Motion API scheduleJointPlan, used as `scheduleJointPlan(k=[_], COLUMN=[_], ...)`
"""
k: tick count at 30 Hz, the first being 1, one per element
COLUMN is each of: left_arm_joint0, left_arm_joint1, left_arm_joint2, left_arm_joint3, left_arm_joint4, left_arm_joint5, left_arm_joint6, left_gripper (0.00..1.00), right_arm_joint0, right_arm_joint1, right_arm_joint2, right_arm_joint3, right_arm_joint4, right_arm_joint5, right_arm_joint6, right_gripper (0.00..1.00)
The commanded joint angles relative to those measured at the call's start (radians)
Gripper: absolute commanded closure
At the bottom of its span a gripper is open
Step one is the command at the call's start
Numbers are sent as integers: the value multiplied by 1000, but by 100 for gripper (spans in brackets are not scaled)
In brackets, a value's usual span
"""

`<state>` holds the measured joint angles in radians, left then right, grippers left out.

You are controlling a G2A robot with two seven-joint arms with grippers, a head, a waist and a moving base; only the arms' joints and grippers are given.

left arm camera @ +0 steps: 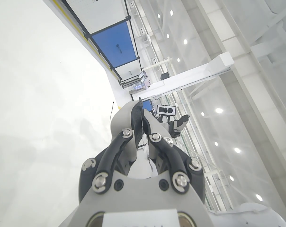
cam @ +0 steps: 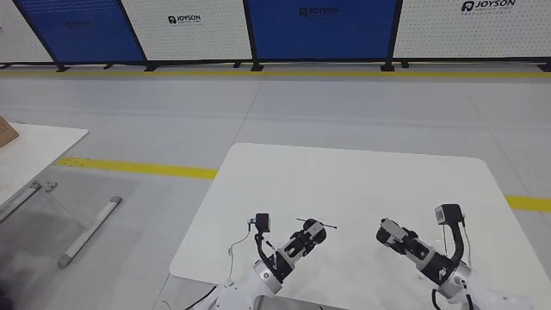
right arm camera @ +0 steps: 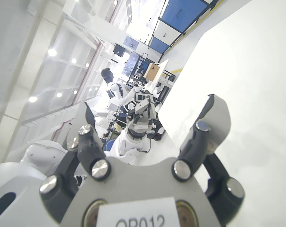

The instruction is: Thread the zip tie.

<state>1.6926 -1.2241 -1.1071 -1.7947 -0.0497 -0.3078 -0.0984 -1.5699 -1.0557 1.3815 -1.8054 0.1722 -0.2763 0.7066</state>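
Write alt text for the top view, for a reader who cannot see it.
The left gripper holds a thin black zip tie over a white table. The right gripper is open beside it, apart from the tie.

A white table stands near a yellow floor line, blue-and-white panels behind.

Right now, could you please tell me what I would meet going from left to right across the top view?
Side table → metal bar on the floor → left gripper, shut on the zip tie → right gripper, open.
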Motion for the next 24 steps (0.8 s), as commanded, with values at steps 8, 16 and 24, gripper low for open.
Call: scheduleJointPlan(k=[8, 16, 24], left_arm_joint0=[0, 0, 0], left_arm_joint1=[0, 0, 0], left_arm_joint2=[0, 0, 0], left_arm_joint3=[0, 0, 0], left_arm_joint4=[0, 0, 0], left_arm_joint5=[0, 0, 0], left_arm_joint6=[0, 0, 0], left_gripper=[100, 100, 100], right_arm_joint0=[37, 40, 91], right_arm_joint1=[25, 26, 50], right_arm_joint2=[71, 68, 124], right_arm_joint3=[7, 3, -91], right_arm_joint4=[-74, -104, -354], right_arm_joint5=[84, 86, 189], right_arm_joint6=[231, 225, 314], right_gripper=[0, 0, 0])
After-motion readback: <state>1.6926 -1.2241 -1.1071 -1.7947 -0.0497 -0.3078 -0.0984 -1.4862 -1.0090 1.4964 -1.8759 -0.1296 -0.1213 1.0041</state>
